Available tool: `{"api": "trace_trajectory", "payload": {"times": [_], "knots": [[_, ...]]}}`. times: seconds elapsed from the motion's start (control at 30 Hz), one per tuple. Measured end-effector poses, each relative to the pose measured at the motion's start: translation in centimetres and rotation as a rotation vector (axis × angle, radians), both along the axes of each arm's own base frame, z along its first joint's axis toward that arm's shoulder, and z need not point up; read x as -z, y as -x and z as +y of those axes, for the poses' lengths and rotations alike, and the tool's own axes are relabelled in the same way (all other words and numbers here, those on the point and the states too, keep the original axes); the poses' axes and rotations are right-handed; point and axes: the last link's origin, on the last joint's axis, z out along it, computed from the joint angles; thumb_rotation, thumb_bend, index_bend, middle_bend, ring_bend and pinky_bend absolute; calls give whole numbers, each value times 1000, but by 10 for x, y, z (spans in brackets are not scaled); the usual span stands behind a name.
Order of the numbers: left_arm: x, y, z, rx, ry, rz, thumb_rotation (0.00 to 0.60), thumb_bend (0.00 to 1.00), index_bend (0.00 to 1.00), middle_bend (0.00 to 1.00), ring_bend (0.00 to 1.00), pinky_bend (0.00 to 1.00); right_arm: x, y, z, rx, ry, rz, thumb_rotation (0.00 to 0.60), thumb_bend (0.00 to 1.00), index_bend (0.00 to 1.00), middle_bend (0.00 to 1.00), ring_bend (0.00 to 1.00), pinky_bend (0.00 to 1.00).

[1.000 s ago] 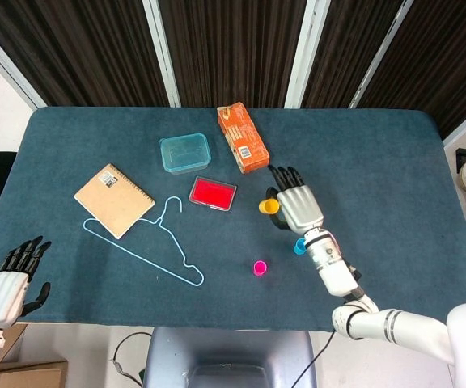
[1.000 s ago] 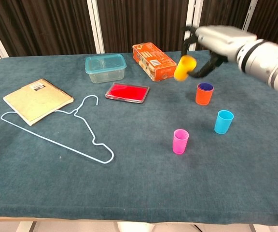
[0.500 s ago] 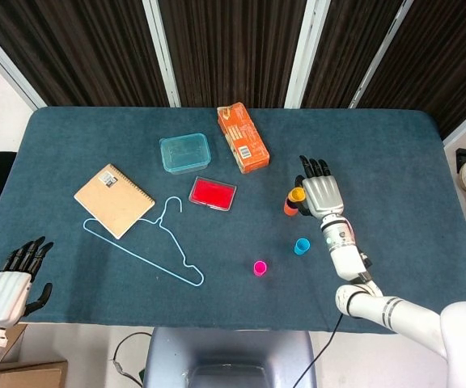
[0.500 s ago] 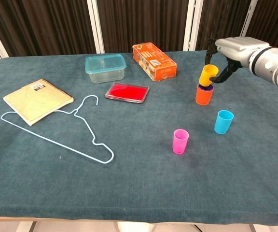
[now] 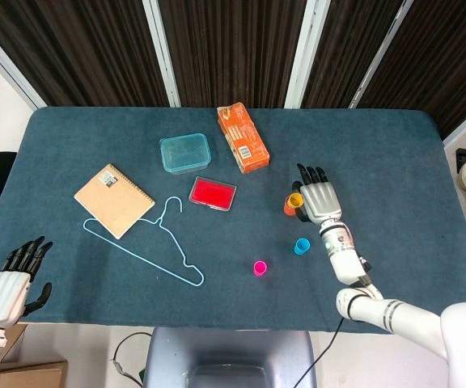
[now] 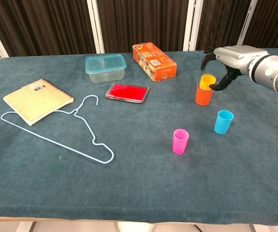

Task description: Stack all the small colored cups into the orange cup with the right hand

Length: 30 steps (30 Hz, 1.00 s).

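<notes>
- Your left hand hangs off the table's front left corner, fingers loosely apart and holding nothing; leave it there.
- Toward the left edge lie a notebook and a thin wire hanger, hook pointing to the far side; neither concerns you.
- Near the far edge sit a clear lidded box, a red flat tin just in front of it, and an orange carton.
- The pink cup stands upright toward the front, right of centre, well apart from the stack. It looks like light, stiff, smooth plastic, so I judge it will tip or skid if nudged; pinch it across the rim or upper wall from above.
- The orange cup stands upright toward the right, with the yellow cup seated in it, its upper part showing above the rim.
- Your right hand is over the stack, thumb and a finger around the yellow cup; whether it grips or has let go, I cannot tell.
- The blue cup stands upright just in front of the stack, to its right. It looks equally light and slick; take it at the rim too, and lower it straight so the stack does not topple.
</notes>
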Motion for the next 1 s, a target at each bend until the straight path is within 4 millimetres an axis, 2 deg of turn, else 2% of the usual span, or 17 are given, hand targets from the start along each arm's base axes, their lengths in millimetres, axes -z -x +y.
{"api": "trace_trajectory", "payload": {"times": [0.1,0.2,0.3,0.43,0.5,0.6,0.7,0.83,1.0], "knots": [[0,0,1,2,-1,0,600,446,0,0,0,130,-2,-3,4,-12,-14,-20,600,459,32,0,0,0],[0,0,1,1,1,2,600,446,0,0,0,130,-6,-9,14,-51,-37,-47,600,440,62,0,0,0],[1,-1,1,1,5,5,600,446,0,0,0,130,-11,-18,32,-115,-81,-77,600,436,120,0,0,0],[3,-2,0,4,9,8,600,446,0,0,0,130,-17,-26,69,-223,-182,-87,600,436,206,0,0,0],[4,-2,0,6,10,9,600,446,0,0,0,130,-22,-22,85,-251,-231,-60,600,435,245,0,0,0],[4,-2,0,9,13,9,600,446,0,0,0,130,-23,-3,104,-253,-286,9,600,436,289,0,0,0],[5,-3,-1,11,18,10,600,447,0,0,0,130,-22,9,105,-239,-292,50,600,436,317,0,0,0],[5,-3,-1,14,17,8,600,447,0,0,0,130,-16,25,97,-198,-283,82,600,436,345,0,0,0],[4,-2,0,9,15,8,600,447,0,0,0,130,-9,35,87,-168,-271,102,600,436,416,0,0,0]]}}
